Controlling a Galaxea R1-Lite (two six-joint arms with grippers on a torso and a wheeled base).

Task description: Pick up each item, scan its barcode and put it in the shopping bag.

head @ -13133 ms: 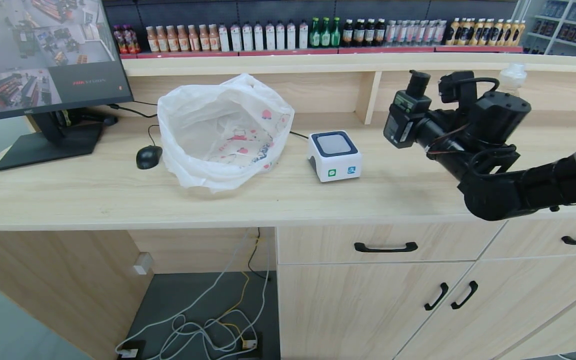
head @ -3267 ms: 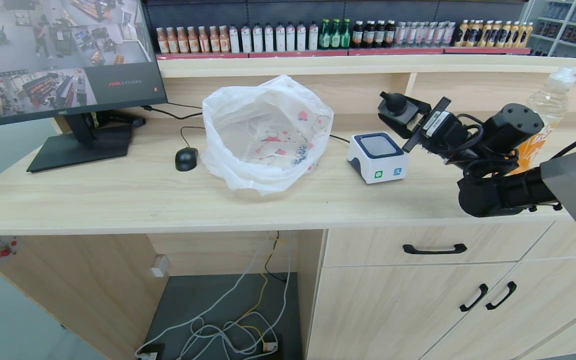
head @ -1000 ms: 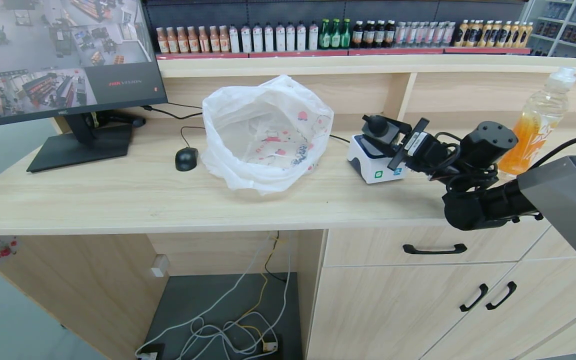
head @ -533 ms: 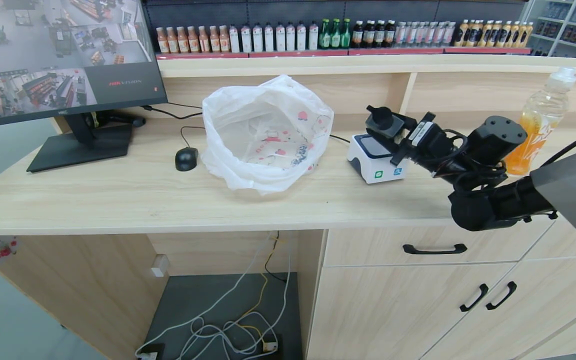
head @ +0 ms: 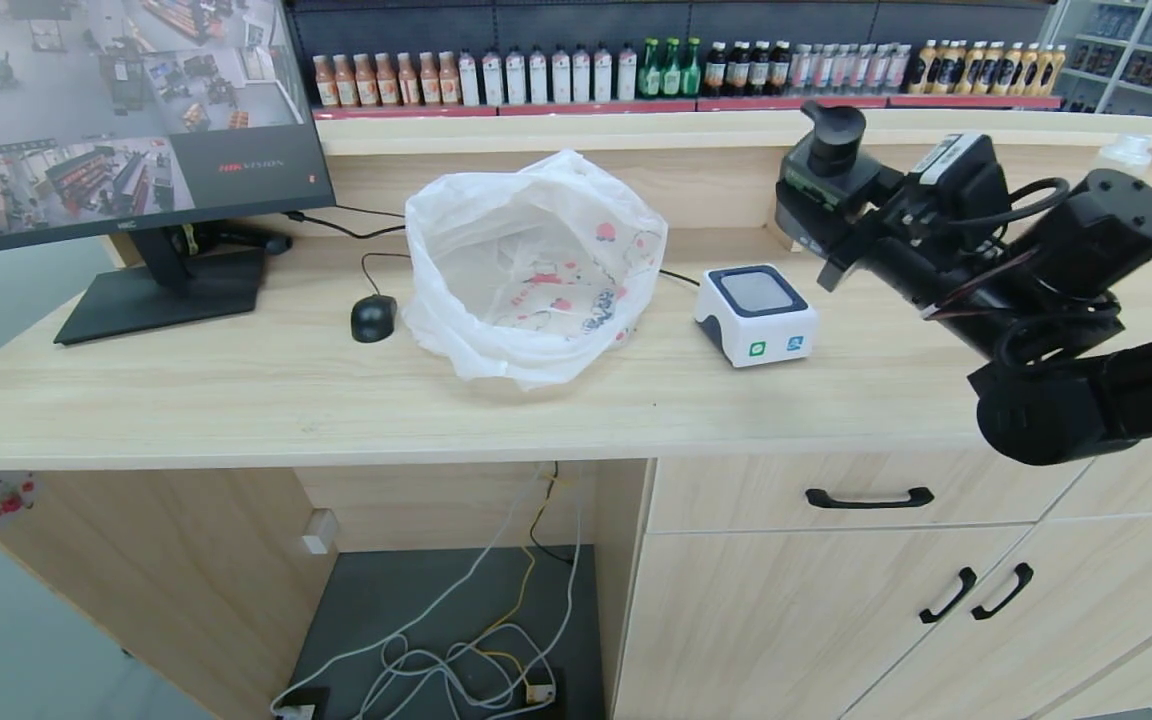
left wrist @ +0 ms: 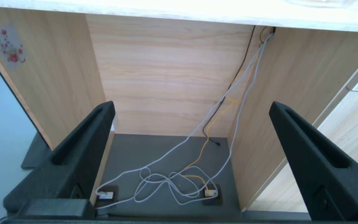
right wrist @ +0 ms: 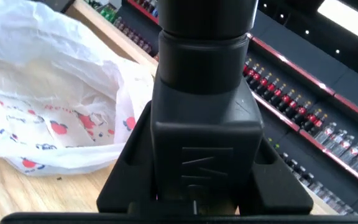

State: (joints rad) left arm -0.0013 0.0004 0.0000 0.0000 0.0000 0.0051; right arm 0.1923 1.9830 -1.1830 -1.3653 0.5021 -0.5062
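While the shopping bag (head: 521,350) gapes open, right jaws clamp a dark bottle (head: 821,185); left jaws spread wide.

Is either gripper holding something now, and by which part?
The right gripper holds a dark bottle by its lower body, cap pointing away. The left gripper holds nothing.

We see bare wood along the front edge of the desk (head: 236,400), open for passing. The shopping bag (head: 536,265) stands mid-desk with its mouth open upward. The scanner (head: 756,315) sits to its right, with a narrow gap between them (a cable crosses it). The mouse (head: 373,318) and monitor (head: 116,110) crowd the left, and the raised ledge (head: 576,130) walls the back. Our right pincer (head: 861,215) holds a dark bottle (head: 816,190) in the air near the scanner.
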